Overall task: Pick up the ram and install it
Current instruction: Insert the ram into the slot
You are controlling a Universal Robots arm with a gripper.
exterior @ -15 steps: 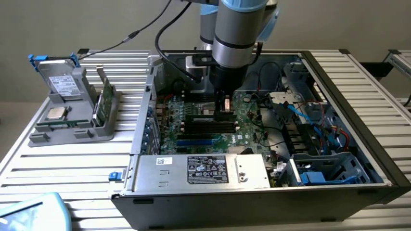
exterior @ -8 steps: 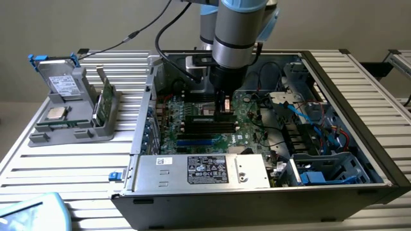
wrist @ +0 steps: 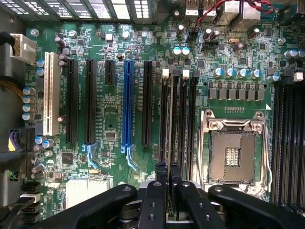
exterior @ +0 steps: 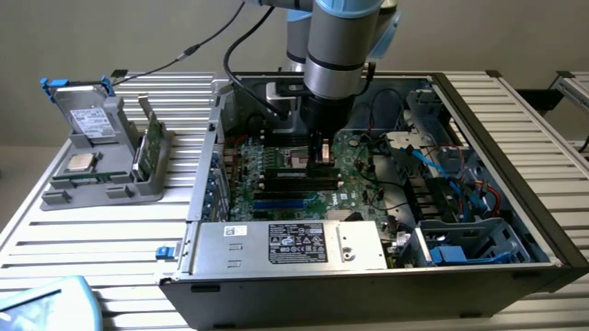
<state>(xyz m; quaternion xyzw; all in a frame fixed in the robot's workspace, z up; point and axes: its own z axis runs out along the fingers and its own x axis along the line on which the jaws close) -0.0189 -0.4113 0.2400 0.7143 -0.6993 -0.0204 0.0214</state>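
My gripper (exterior: pixel 322 157) reaches down into the open computer case (exterior: pixel 515 200), over the green motherboard (wrist: pixel 109 105). Its two black fingers (wrist: pixel 161 172) stand almost together. Between them runs the ram (wrist: pixel 169 119), seen edge-on as a thin pale strip. It lies in line with the group of long black memory slots (wrist: pixel 184 119) beside the metal CPU socket (wrist: pixel 232 152). Whether its lower edge touches a slot I cannot tell. In the exterior view the ram shows at the gripper's fingertips.
A blue slot (wrist: pixel 127 105), black expansion slots (wrist: pixel 72 100) and a white slot (wrist: pixel 48 93) lie further along the board. The power supply (exterior: pixel 290 245) fills the left part of the case's front. At the exterior view's left a grey holder (exterior: pixel 101 186) carries a green card (exterior: pixel 152 146), a chip (exterior: pixel 81 163) and a drive (exterior: pixel 92 121).
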